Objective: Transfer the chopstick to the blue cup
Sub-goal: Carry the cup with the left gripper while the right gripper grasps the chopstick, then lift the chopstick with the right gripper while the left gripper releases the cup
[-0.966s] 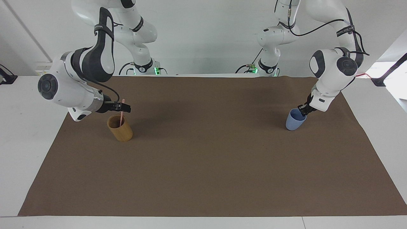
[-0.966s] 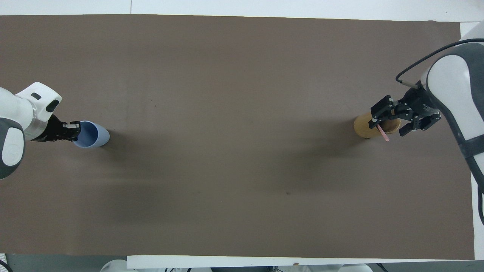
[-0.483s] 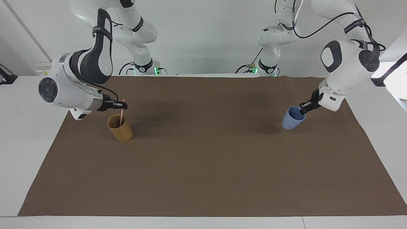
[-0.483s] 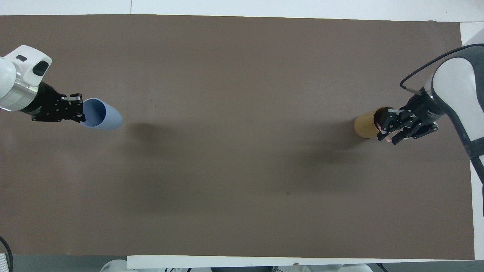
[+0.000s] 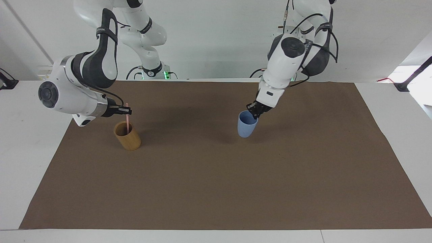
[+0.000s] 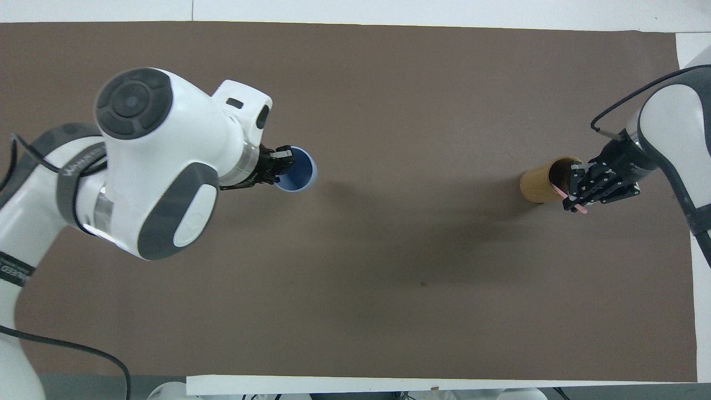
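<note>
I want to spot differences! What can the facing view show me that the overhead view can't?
Only the facing view shows both arms' bases and the blue cup from the side. Only the overhead view looks into the tan cup. Both show the left gripper shut on the blue cup's rim, and the right gripper closing on the chopstick standing in the tan cup.

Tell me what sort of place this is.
Probably a robotics lab test bench: two white arms, a plain brown mat over a white table, and staged props only: a blue cup, a chopstick in a wooden cup.
</note>
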Robot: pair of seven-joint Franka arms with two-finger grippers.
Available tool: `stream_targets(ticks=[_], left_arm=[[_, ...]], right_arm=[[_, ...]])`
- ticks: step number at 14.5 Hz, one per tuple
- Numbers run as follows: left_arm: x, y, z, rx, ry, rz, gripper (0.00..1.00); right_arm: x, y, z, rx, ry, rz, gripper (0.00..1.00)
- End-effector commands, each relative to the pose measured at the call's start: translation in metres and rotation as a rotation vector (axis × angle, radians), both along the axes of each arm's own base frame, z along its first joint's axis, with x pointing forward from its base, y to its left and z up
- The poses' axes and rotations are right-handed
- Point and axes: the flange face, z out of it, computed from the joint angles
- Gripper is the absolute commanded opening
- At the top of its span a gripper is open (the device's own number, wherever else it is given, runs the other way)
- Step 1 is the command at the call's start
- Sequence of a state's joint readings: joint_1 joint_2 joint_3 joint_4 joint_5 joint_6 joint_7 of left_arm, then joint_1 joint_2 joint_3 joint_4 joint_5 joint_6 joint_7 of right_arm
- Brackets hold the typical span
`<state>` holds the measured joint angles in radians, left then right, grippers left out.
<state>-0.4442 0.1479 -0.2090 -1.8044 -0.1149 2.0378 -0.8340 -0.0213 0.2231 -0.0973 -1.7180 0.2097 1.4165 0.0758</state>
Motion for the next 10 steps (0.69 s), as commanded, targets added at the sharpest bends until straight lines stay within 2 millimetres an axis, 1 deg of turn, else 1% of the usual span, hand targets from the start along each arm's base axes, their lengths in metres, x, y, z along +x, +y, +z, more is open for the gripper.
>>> stream_targets(ticks=[1, 2, 3, 5, 6, 7, 8, 9, 10], left_arm=[[0.012, -0.06, -0.054, -0.004, 0.029, 0.004, 0.0], [0.012, -0.062, -0.068, 0.016, 0.035, -0.007, 0.0], [0.007, -0.063, -0.079, 0.051, 0.043, -0.028, 0.0], [0.004, -0.06, -0.085, 0.078, 0.062, -0.036, 0.0], [0.003, -0.059, -0.087, 0.083, 0.068, -0.037, 0.0], [0.002, -0.057, -0.09, 0.09, 0.076, -0.036, 0.0], [0.0, -0.057, -0.091, 0.094, 0.078, -0.039, 0.01], [0.002, -0.056, -0.091, 0.093, 0.077, -0.036, 0.18], [0.002, -0.056, -0.091, 0.091, 0.075, -0.035, 0.74]], right_arm=[[0.0, -0.003, 0.021, 0.02, -0.015, 0.008, 0.0], [0.002, -0.005, 0.036, 0.014, -0.019, 0.013, 0.0], [0.002, -0.01, 0.056, 0.014, -0.023, 0.012, 0.0], [0.0, -0.017, 0.086, 0.019, -0.018, 0.012, 0.0], [-0.002, -0.017, 0.107, 0.024, -0.017, 0.018, 0.0], [-0.003, -0.015, 0.127, 0.028, -0.023, 0.028, 0.0], [-0.005, -0.007, 0.144, 0.023, -0.029, 0.038, 0.0], [-0.005, 0.001, 0.162, 0.02, -0.041, 0.017, 0.0], [-0.005, 0.013, 0.176, 0.041, -0.045, -0.028, 0.0]])
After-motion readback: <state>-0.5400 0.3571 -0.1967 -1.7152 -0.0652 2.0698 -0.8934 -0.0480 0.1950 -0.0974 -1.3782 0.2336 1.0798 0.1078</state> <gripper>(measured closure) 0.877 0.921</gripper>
